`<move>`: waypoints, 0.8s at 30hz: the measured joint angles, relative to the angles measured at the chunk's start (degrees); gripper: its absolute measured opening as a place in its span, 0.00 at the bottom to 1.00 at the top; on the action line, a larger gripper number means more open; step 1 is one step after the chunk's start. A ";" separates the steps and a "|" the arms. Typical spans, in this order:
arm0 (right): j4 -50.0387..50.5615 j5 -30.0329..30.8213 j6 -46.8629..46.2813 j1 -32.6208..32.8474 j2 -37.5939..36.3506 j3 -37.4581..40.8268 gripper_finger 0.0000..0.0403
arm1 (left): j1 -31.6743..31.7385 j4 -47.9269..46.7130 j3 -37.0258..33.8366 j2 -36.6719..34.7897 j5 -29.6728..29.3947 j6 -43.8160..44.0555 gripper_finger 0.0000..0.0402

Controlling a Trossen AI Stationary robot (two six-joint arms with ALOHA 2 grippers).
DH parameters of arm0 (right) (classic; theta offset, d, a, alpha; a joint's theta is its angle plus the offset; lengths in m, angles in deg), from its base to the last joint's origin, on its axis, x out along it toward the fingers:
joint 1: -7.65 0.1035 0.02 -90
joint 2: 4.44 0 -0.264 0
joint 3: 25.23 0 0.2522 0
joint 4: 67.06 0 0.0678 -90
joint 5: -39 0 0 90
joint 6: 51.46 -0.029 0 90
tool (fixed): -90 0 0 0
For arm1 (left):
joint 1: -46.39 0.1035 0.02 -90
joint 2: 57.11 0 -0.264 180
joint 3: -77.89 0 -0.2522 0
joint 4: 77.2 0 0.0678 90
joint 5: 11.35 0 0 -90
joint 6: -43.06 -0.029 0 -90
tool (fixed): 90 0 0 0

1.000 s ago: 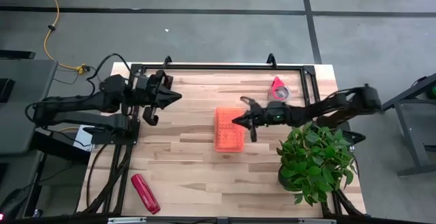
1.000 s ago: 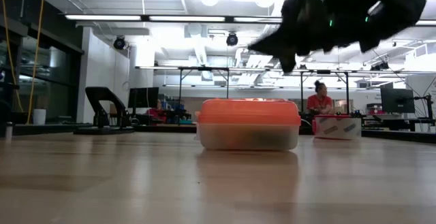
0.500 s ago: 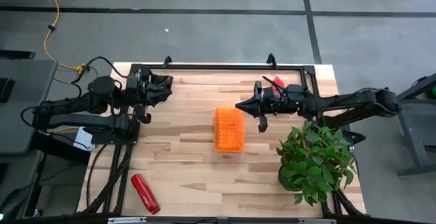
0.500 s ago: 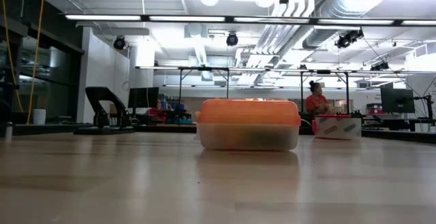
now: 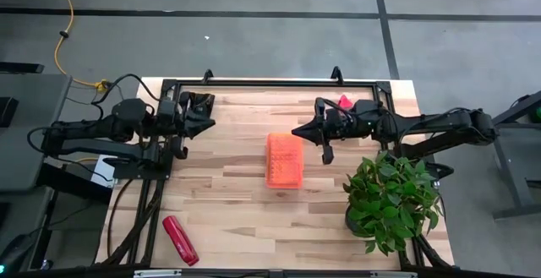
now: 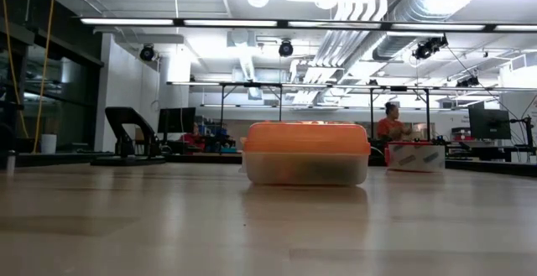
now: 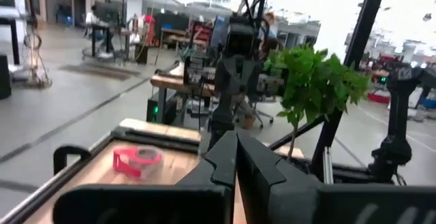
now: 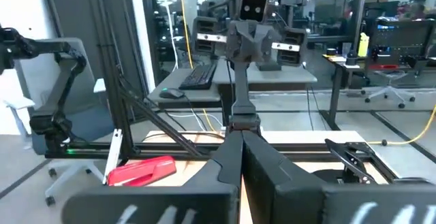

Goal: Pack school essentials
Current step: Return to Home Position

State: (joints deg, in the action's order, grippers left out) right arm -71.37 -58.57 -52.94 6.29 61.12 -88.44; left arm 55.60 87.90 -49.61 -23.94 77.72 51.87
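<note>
An orange-lidded box (image 5: 284, 161) stands shut on its base at the table's middle; the low view shows its pale body (image 6: 305, 166) under the lid. No crayon boxes, pencils, pen or marker show in any view. My left gripper (image 5: 203, 110) is shut and hangs in the air near the table's far left corner; its fingers (image 7: 236, 157) lie together. My right gripper (image 5: 297, 132) is shut too, raised above the table just beyond the box's far right corner, with its fingers (image 8: 241, 157) closed. Neither touches anything.
A pink tape roll (image 7: 136, 160) lies near the far right corner, partly under the right arm (image 5: 344, 102). A long red glossy object (image 5: 179, 239) lies at the near left edge. A potted plant (image 5: 390, 198) fills the near right. A black frame (image 5: 270, 83) rims the far edge.
My right gripper has drawn back from the box's right side toward the far right and risen out of the low view. My left gripper has pulled back toward the table's left edge. The box has stayed where it was.
</note>
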 joint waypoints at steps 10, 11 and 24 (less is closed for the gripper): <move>-0.07 -2.59 -7.58 0.00 0.00 0.00 0.00 | 0.00 1.48 -13.45 -13.09 0.05 2.96 0.00; -0.07 -2.61 -7.99 0.00 0.00 0.02 0.00 | 0.00 1.80 -15.23 -15.04 0.02 3.45 0.00; -0.16 -1.89 -15.78 -0.15 0.22 0.04 0.00 | 0.00 5.76 -31.93 -32.98 -0.51 6.02 0.00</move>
State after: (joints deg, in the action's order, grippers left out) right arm -71.52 -60.46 -68.72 6.13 61.34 -88.40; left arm 55.60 93.66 -81.54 -56.91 77.21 57.89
